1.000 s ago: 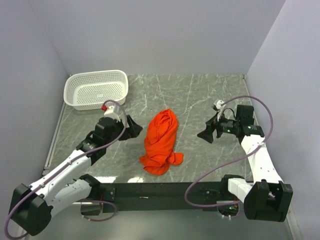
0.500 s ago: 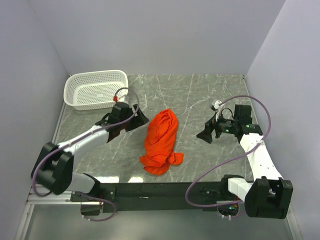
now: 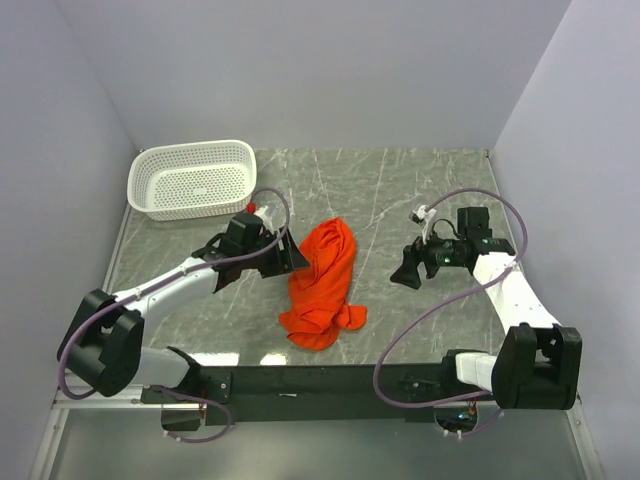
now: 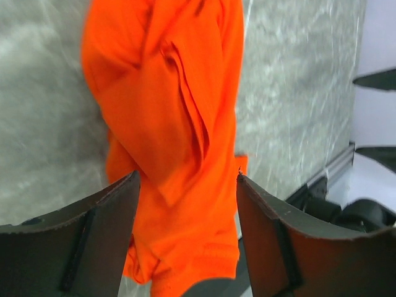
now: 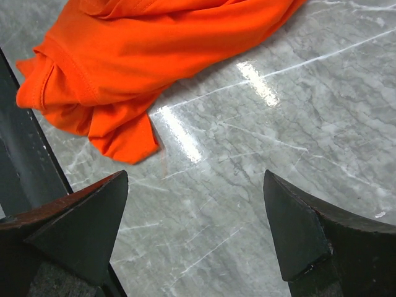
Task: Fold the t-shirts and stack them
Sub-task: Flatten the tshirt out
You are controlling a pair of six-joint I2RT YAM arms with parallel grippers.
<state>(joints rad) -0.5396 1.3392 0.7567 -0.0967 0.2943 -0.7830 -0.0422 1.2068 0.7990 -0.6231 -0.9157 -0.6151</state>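
Observation:
One bright orange-red t-shirt lies crumpled in a long heap at the middle of the grey marble table; it fills the left wrist view and shows at the top left of the right wrist view. My left gripper is at the shirt's left edge, open, with cloth seen between its fingers; whether it touches the cloth I cannot tell. My right gripper hangs open over bare table, a short way right of the shirt.
A white perforated basket stands at the back left corner. A black rail runs along the table's near edge. Pale walls close the table in on the left, back and right.
My left arm has reached right, from near the basket up to the shirt's left edge, and its jaws have narrowed somewhat. My right gripper has come down a little.

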